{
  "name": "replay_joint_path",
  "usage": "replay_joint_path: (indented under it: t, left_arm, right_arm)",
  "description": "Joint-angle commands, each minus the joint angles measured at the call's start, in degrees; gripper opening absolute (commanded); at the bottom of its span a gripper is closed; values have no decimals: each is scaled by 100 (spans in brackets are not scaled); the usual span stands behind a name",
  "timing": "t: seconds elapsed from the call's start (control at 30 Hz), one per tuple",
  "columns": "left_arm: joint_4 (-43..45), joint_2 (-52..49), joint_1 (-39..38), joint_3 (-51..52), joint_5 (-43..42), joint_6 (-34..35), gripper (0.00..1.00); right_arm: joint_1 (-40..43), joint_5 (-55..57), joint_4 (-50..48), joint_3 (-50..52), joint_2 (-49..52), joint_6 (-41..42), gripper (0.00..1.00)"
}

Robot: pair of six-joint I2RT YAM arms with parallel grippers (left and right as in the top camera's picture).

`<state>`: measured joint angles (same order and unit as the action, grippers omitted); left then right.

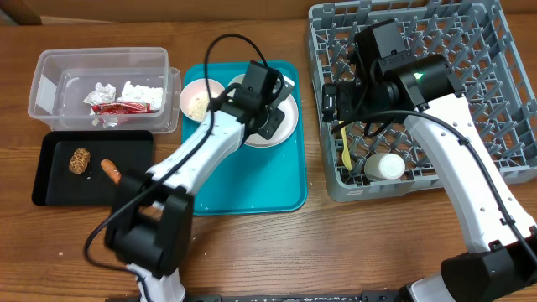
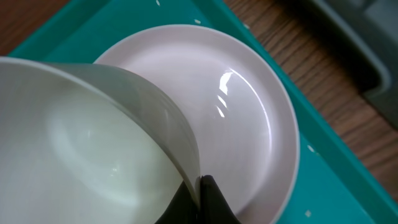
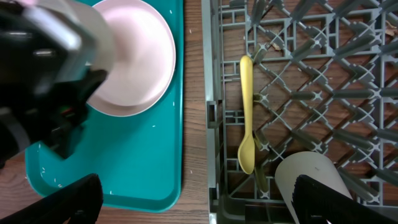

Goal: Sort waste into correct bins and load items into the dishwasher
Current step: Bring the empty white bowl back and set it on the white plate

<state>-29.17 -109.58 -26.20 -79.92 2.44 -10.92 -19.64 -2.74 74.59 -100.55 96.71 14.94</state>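
Note:
My left gripper [image 2: 200, 198] is shut on the rim of a small white bowl [image 2: 93, 143], held just over the pale round plate [image 2: 249, 106] on the teal tray [image 1: 252, 189]. From overhead, the left gripper [image 1: 267, 113] is above the plate [image 1: 285, 126]. A second bowl with rice grains [image 1: 197, 102] sits beside it. My right gripper [image 3: 196, 205] is open and empty over the left edge of the grey dish rack [image 1: 503, 126]. In the rack lie the yellow spoon [image 3: 247, 112] and a white cup [image 3: 311, 177].
The clear tub [image 1: 50, 71] at back left holds crumpled paper [image 1: 138, 91] and the red-and-white wrapper [image 1: 117, 106]. The black tray [image 1: 50, 189] in front of it holds a brown lump [image 1: 80, 159] and an orange stick [image 1: 110, 170]. Cables arch over the teal tray.

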Motion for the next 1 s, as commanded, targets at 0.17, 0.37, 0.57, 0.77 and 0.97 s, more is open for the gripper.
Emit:
replay_joint_path:
  t: [0.17, 0.37, 0.57, 0.77, 0.97]
  left_arm:
    - [208, -505, -68, -17, 243, -584, 37]
    - [-146, -352, -17, -341, 262, 24, 77]
    - [-1812, -72, 601, -1655, 243, 1388, 75]
    - [-2618, -87, 1158, -1899, 140, 643, 68]
    - [-2719, -269, 1451, -1410, -103, -813, 55]
  right_arm:
    - [-22, 11, -39, -109, -81, -42, 100]
    - [-22, 11, -55, -109, -81, -42, 100]
    - [-22, 11, -59, -109, -81, -42, 100]
    - [-22, 11, -90, -109, -81, -42, 100]
    - [-22, 11, -81, -109, -81, -42, 100]
